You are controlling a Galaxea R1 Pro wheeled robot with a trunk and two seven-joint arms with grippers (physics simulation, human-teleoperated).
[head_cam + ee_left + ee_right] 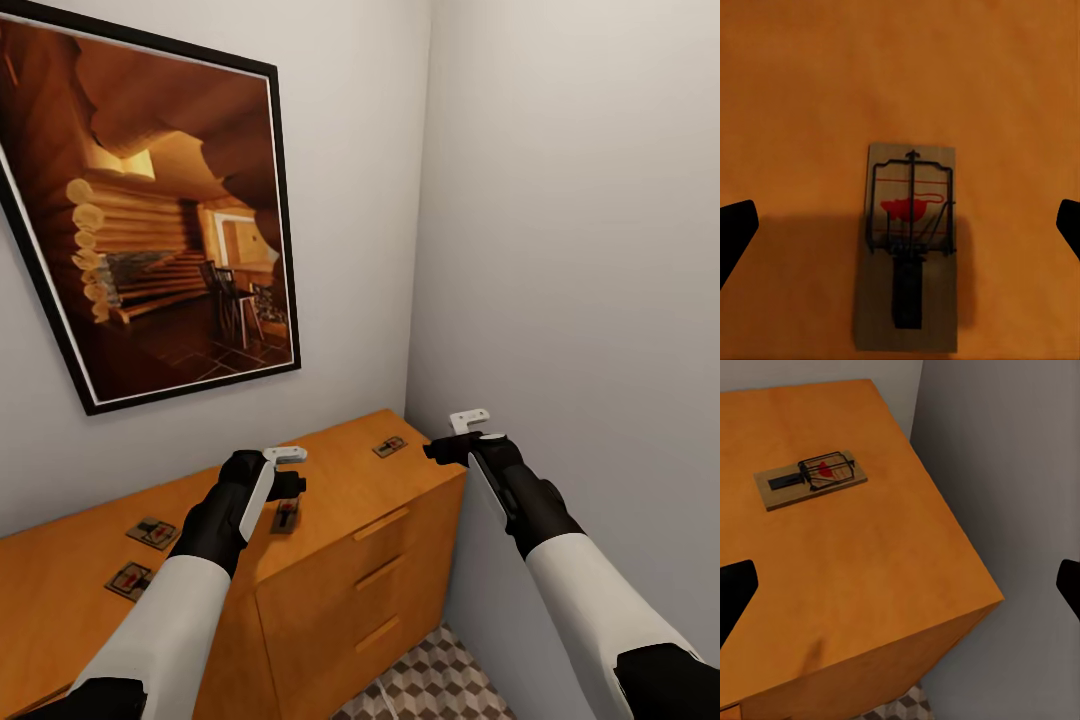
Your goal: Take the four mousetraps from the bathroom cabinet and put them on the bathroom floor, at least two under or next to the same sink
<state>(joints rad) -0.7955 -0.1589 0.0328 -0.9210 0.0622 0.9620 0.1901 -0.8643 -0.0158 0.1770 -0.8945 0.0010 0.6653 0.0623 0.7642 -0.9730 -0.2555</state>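
Nothing moved yet: four traps lie on the cabinet, one directly under the spread left pincer, right pincer spread, empty.

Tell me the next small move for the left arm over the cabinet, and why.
Probably lower the left gripper straight down onto the mousetrap beneath it. The left wrist view shows that trap lying flat on the cabinet top, centred between the open fingers, with the gripper hovering above it and not yet touching.
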